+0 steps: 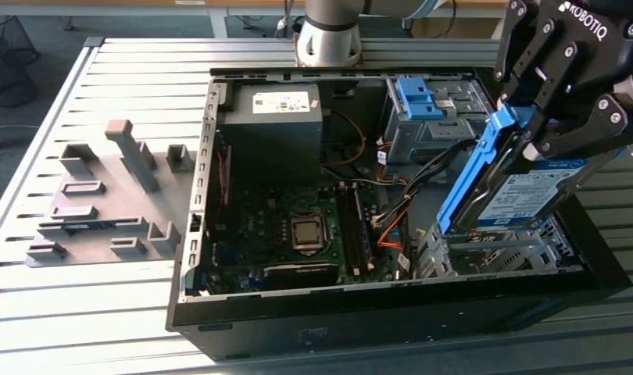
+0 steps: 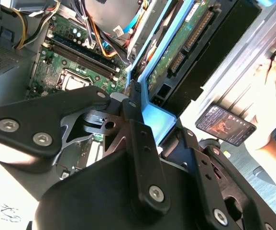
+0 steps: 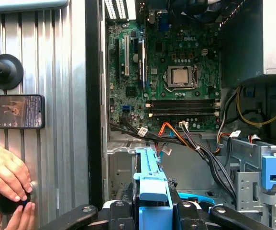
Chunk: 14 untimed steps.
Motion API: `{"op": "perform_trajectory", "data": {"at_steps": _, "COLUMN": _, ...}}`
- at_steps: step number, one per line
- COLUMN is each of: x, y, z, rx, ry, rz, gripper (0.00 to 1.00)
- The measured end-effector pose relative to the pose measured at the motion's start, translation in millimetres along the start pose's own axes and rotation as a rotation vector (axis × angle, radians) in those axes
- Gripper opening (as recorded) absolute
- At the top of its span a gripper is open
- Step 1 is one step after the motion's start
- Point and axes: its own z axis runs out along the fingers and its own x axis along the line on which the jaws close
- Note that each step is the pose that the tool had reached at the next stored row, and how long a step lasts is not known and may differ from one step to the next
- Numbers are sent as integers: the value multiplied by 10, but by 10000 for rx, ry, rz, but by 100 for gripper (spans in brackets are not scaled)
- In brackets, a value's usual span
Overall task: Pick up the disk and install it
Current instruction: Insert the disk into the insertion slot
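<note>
The disk (image 1: 527, 197), a silver drive with a white-and-blue label in a bright blue carrier frame (image 1: 481, 168), hangs on edge and tilted over the right end of the open computer case (image 1: 390, 312). My black gripper (image 1: 532, 139) is shut on its upper end. The disk's lower end sits just above the metal drive cage (image 1: 499, 251) at the case's front right. In the second wrist view a finger (image 2: 134, 112) presses the blue carrier (image 2: 160, 120), and the disk's green circuit board (image 2: 183, 40) faces the camera. In the first wrist view the carrier (image 3: 149, 184) stands between my fingers above the cage.
Inside the case are the motherboard (image 1: 295, 226), a dark grey power supply box (image 1: 275, 121), loose cables (image 1: 400, 211) and a blue bracket (image 1: 416, 98) in the upper bay. Grey fixture blocks (image 1: 108, 195) lie on the slatted table. A person's hand (image 3: 4, 170) and a phone (image 3: 14, 111) are beside the case.
</note>
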Motion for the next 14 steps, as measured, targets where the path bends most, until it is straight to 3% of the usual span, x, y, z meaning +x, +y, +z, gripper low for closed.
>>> {"op": "perform_trajectory", "data": {"at_steps": 5, "x": -2, "y": -38, "z": 36, "rx": -1, "ry": -39, "rz": -1, "gripper": 36}}
{"op": "perform_trajectory", "data": {"at_steps": 8, "x": -4, "y": -57, "z": 59, "rx": -6, "ry": -202, "rz": -2, "gripper": 36}}
{"op": "perform_trajectory", "data": {"at_steps": 14, "x": -5, "y": -85, "z": 110, "rx": -7, "ry": -204, "rz": -2, "gripper": 36}}
